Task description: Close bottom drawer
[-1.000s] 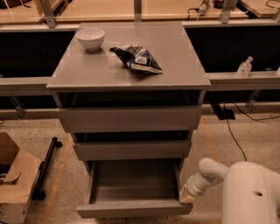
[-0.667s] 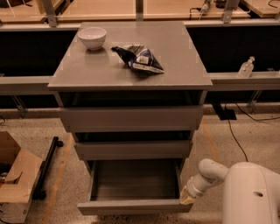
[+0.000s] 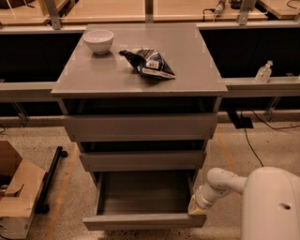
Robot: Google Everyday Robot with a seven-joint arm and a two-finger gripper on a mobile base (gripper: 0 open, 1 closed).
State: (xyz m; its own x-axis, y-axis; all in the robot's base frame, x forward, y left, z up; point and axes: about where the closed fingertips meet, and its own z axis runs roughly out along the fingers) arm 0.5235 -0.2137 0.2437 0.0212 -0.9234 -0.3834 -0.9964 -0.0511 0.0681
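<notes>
End effector (image 3: 196, 209) beside bottom drawer (image 3: 145, 220) front corner (largely hidden), cardboard box (image 3: 18, 187) cut by left edge

Speckled floor (image 3: 262, 154) beneath and around the pincer (image 3: 196, 210), low at the right. Far to its left, a cardboard box (image 3: 18, 187) beside a black bar (image 3: 49, 180). Well beyond it, a grey ledge (image 3: 276, 85), dark recesses, wooden benches (image 3: 112, 9).

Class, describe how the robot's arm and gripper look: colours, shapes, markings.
The arm is smooth white, with rounded shells and a ball-like joint; one small dark dot marks its widest shell. The gripper, by the bottom drawer at a front corner, looks cream. No cables show.
</notes>
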